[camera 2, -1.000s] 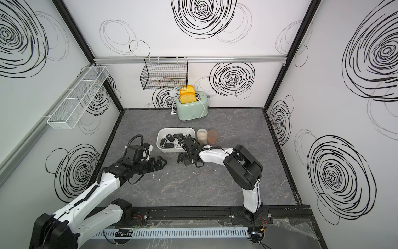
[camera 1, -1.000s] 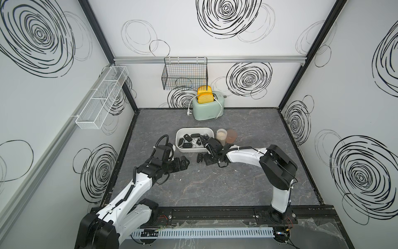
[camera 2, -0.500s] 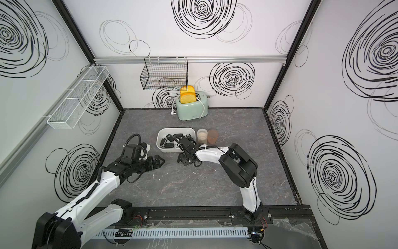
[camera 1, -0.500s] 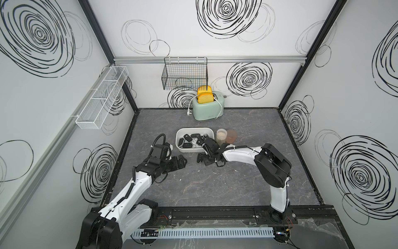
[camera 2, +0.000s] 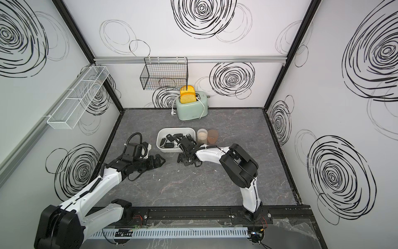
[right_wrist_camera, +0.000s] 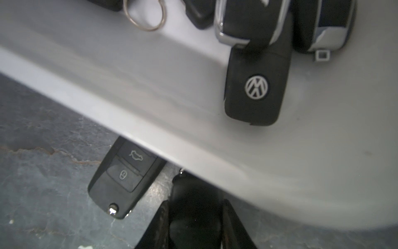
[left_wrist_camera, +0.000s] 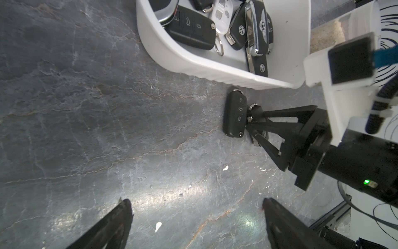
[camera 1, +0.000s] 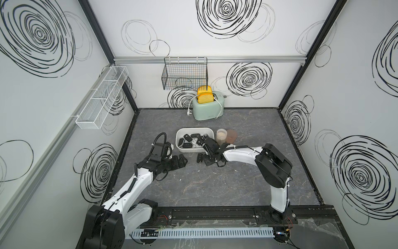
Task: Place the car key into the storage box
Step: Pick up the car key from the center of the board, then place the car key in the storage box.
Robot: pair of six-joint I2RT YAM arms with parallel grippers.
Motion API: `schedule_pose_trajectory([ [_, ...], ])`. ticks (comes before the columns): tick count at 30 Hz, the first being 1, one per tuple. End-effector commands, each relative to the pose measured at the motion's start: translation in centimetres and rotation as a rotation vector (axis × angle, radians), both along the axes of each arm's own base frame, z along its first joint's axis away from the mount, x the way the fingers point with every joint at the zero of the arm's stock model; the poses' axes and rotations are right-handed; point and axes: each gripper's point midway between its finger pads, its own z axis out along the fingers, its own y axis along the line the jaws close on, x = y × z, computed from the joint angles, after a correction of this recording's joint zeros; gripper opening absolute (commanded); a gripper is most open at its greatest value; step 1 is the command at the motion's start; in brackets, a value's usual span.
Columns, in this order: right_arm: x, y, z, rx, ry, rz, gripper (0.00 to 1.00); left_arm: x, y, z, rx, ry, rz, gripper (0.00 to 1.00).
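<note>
Found the storage box [camera 1: 195, 129] mid-bench: a white tub with rounded corners and a lipped rim, holding a heap of black and silver key fobs [left_wrist_camera: 191, 32]. Located the car key [right_wrist_camera: 193, 194] outside it, down at the bench [camera 1: 215, 189], just beside the box's near wall and close to its right corner. Noted a slim, glossy black fob, mostly hidden. Made out a round badge on its bare end in the left wrist view.

Caught the right tool [right_wrist_camera: 195, 202] clamped across that fob, with one black finger against each long edge. Spotted a second key [left_wrist_camera: 234, 114] lying flat just beside it, buttons up. Could not tell whether it touched the nearer finger.

Met tight quarters there, with the box wall on one side and the second key on another. Found wide bare bench toward the front edge and between the two tools. Saw the left tool [left_wrist_camera: 196, 200] spread wide, gripping nothing, hovering over bare bench well apart from both keys. Marked two cups [camera 1: 221, 137] just beside the box's right end and a toaster [camera 1: 207, 110] at the back wall.
</note>
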Motion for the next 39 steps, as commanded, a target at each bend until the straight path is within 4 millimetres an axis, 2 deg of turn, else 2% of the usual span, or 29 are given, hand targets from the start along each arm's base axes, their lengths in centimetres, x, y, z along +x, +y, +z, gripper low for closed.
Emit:
schedule_pose_trajectory([
  [1,-0.2,0.4,3.8,0.088,-0.016,-0.032,0.32,1.1,-0.7,1.2,-0.029,-0.056,-0.029,0.98],
  [9,0.3,1.5,8.5,0.28,-0.032,-0.077,0.33,1.0,-0.8,1.0,-0.037,-0.068,-0.029,0.98],
  [14,2.2,2.6,10.7,0.366,-0.055,-0.078,0.33,0.9,-0.8,1.1,-0.046,-0.069,-0.018,0.98],
  [17,3.7,2.9,11.1,0.392,-0.069,-0.086,0.34,1.0,-0.4,1.2,-0.036,-0.073,-0.002,0.98],
  [22,6.5,3.7,10.3,0.414,-0.067,-0.11,0.34,1.0,0.2,1.5,-0.01,-0.081,0.014,0.98],
  [28,9.1,5.7,8.7,0.397,-0.057,-0.09,0.34,1.1,1.0,1.5,0.008,-0.089,0.042,0.98],
  [39,11.2,8.2,3.9,0.315,0.017,-0.095,0.35,1.3,2.3,1.2,0.026,-0.085,0.078,0.98],
])
